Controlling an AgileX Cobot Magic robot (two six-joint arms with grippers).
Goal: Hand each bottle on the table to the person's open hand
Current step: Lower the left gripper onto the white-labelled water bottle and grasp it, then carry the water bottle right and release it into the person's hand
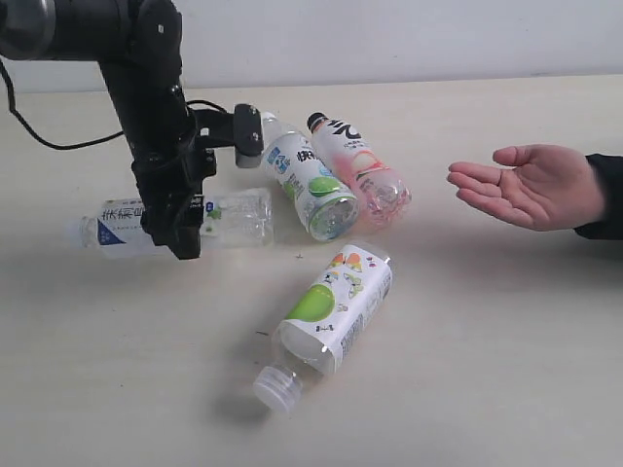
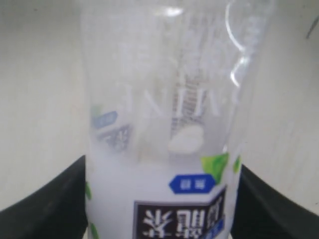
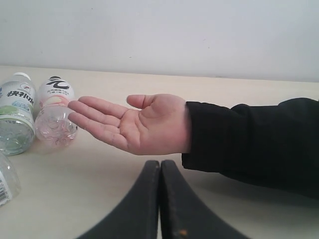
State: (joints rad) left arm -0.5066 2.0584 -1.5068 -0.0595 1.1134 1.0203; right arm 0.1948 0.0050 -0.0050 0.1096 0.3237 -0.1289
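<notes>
Clear navy-label bottle (image 1: 238,216) lies on worktop (image 1: 487,370); left hand (image 1: 183,243) straddles it, pinching; right hand (image 3: 160,167) pressed together. Next: lift, carry right to palm (image 1: 531,190).

Left arm (image 1: 146,88): matte black, boxy links, thin black cable (image 1: 58,148) alongside. Left fingers (image 2: 45,204): black, wedge-shaped. Right fingers (image 3: 144,204): black, curved, tiny orange speck. Person: black sleeve (image 3: 249,139), faint ribbing.
</notes>
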